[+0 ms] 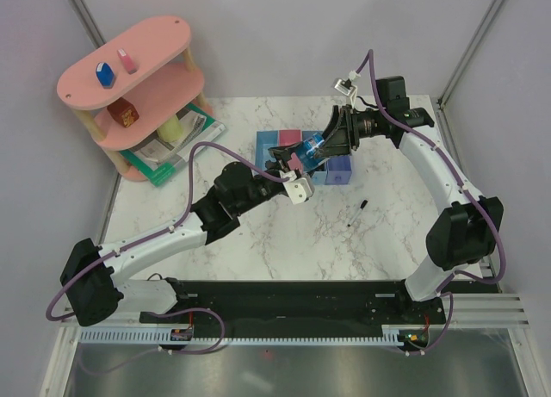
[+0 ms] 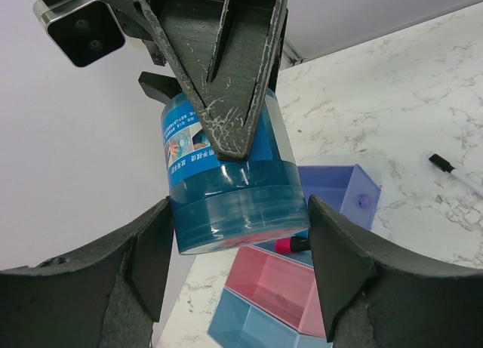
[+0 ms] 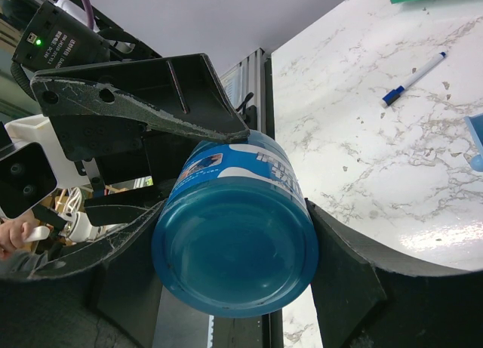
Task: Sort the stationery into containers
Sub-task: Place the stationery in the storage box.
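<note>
the round teal-blue plastic pot (image 2: pixel 226 189) is held tilted in the air high above the row of four small joined plastic bins (image 1: pixel 268 135) on the white marble table (image 1: pixel 284 242). the right fingers (image 3: pixel 339 280), spread wide, clamp its sides. the left fingers (image 2: pixel 143 250), also wide, press on it from the opposite end. a thin black pen (image 1: pixel 357 212) lies apart on the table.

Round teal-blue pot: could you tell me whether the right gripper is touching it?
Touching. The right wrist view shows the round teal-blue pot pressed between both fingers of the right gripper, with no gap.
</note>
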